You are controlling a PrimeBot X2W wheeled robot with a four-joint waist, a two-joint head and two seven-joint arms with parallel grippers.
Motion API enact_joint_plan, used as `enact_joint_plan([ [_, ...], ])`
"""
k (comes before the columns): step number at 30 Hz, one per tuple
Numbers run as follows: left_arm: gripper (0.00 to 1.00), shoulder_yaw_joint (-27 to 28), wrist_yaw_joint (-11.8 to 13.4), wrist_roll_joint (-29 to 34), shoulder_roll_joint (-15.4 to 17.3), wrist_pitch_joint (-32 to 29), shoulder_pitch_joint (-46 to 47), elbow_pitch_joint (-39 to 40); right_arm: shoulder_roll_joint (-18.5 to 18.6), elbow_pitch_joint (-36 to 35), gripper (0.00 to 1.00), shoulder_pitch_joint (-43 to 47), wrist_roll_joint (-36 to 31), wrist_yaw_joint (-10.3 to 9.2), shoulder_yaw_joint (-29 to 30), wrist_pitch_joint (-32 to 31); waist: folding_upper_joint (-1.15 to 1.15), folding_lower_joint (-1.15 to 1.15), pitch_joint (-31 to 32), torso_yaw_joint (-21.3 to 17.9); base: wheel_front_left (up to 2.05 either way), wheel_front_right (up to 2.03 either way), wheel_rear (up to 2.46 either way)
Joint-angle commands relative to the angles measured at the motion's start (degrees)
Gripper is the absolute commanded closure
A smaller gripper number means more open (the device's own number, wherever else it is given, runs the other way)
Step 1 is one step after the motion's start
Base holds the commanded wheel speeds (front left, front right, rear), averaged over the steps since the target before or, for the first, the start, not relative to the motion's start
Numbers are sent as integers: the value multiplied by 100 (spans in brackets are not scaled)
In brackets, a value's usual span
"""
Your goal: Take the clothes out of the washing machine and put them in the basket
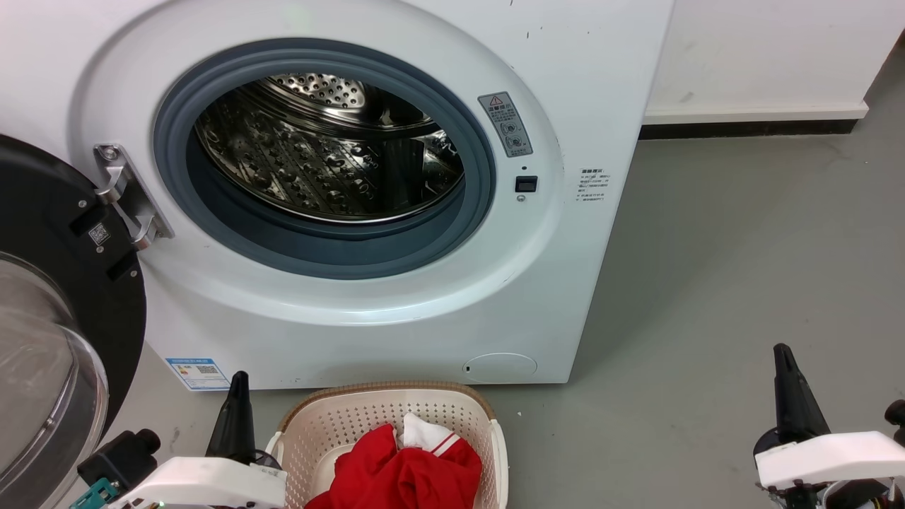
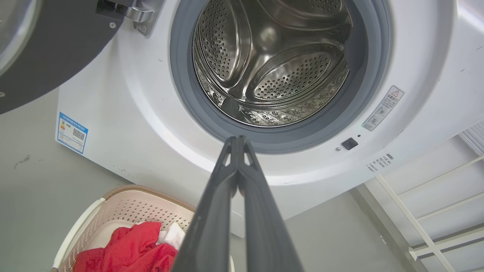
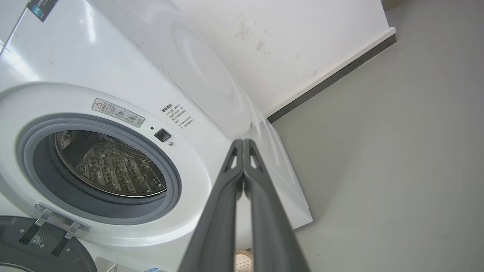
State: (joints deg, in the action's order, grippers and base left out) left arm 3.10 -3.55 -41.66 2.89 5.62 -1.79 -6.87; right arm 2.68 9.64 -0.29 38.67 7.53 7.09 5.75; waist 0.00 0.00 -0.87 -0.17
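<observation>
Left hand (image 1: 239,382): fingers pressed together, gripping nothing, low beside the basket (image 1: 353,417).
Right hand (image 1: 781,353): fingers closed together too, well apart above the floor (image 1: 742,247).
Basket: just right of the left hand.
Clothes (image 1: 403,474): red and white heap inside the basket.
Washing machine (image 1: 565,106): beyond both hands, door (image 1: 42,212) swung open leftward.

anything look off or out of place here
Nothing stands out. The large white front-loading washing machine has an empty steel drum, and the bright red fabric clothes lie inside the oval cream plastic basket, none spilled.
</observation>
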Motion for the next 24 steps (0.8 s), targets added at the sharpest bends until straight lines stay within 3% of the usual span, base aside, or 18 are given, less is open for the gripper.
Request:
enact_joint_plan([
  [1, 100, 41, -43, -206, 3, -47, 165, 34, 20, -34, 100, -198, 228, -2, 4, -49, 0, 0, 1, 0, 0, 0, 0],
  [24, 100, 148, -172, -1826, 2, -443, 400, -216, 23, 121, 100, -346, 1944, -2, -18, -443, 0, 0, 19, 5, 0, 0, 0],
])
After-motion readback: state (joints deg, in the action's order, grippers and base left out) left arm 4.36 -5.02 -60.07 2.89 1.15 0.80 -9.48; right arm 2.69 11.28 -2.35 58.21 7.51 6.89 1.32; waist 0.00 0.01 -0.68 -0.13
